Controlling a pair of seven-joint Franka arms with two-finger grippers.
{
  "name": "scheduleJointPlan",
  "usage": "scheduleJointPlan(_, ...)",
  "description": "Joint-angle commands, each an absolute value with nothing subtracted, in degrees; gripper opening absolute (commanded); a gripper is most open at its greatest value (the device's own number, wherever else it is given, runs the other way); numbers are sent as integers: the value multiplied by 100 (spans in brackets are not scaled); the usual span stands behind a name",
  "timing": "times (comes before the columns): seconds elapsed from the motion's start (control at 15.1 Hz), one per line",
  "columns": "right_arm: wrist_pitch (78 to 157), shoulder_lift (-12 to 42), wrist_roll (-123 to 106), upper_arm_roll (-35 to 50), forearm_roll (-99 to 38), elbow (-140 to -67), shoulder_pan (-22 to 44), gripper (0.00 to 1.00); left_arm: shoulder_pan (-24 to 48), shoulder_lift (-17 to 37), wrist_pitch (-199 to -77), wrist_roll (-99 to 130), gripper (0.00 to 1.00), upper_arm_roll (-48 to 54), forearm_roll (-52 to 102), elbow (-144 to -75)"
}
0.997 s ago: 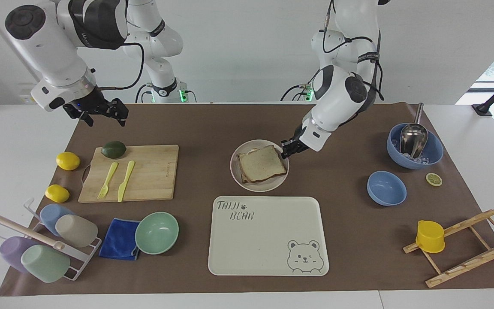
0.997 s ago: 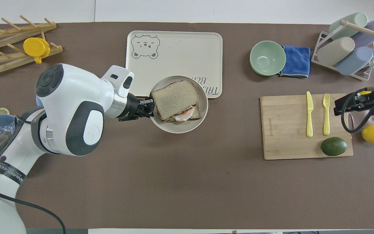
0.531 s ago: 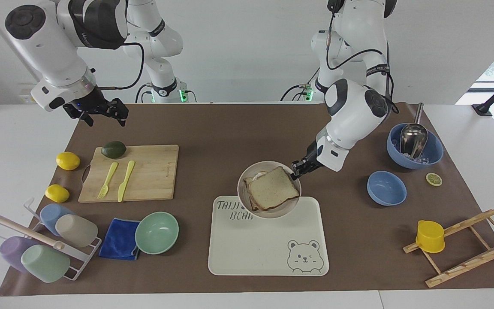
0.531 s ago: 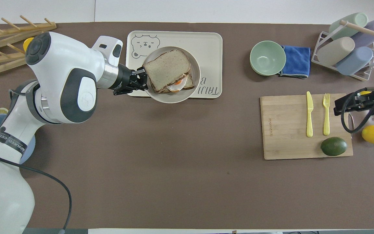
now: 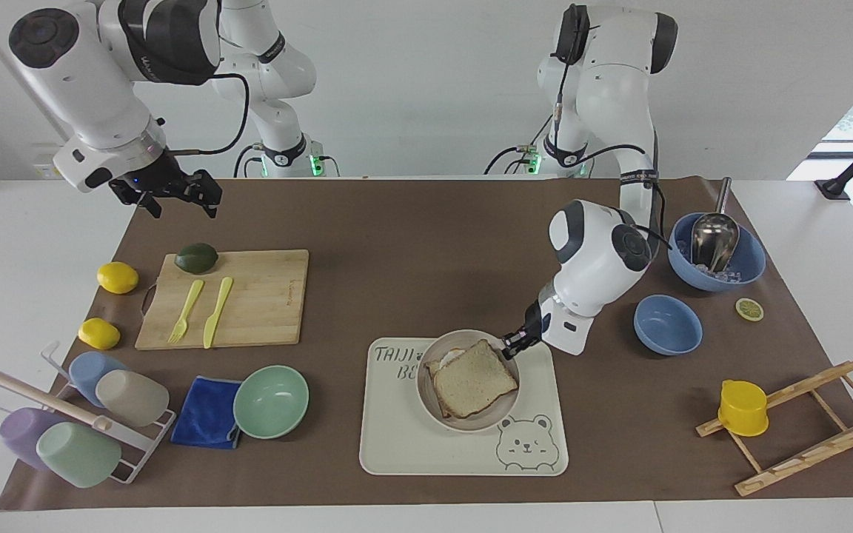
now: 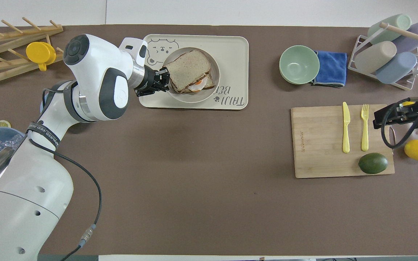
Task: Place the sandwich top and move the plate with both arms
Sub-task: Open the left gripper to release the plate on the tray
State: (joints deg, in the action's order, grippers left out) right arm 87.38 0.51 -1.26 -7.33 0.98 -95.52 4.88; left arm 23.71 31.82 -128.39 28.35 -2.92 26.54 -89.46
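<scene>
So we've got our left gripper point(image 5: 509, 346) clamped on the rim of the plate point(image 5: 430, 400), on the edge toward the left arm's end of the table. The plate sits over the cream bear-print tray point(image 5: 426, 451), roughly in the middle of it; we can't really tell if it's resting on the tray or just above it. The sandwich top point(image 5: 474, 377) lies on the egg-topped toast slice point(image 6: 199, 85) in the plate, a bit skewed, so some egg peeks out in the overhead view.

Our right gripper point(image 5: 175, 194) hangs in the air with its fingers spread, holding nothing, over the edge of the brown mat near the avocado point(image 5: 196, 257), waiting there. The avocado sits on a corner of the wooden cutting board point(image 5: 263, 311), along with a yellow fork point(image 5: 185, 302) and yellow knife point(image 5: 215, 303). The mint green bowl point(image 5: 271, 401) is beside the tray, toward the right arm's end, touching a blue cloth point(image 5: 204, 422).
</scene>
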Motion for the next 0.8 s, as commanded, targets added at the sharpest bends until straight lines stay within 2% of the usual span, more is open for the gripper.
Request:
scheduleJointPlan(0.0, 8692, -26, -211, -738, -35, -9606, 457, 100, 2417, 3191, -13148, 2962, 0, -316, 2566, -9043)
scheduleJointPlan(0.73, 8692, -35, -211, -738, -35, -9615, 457, 100, 2435, 3129, -13439, 2936, 0, -316, 2505, -9404)
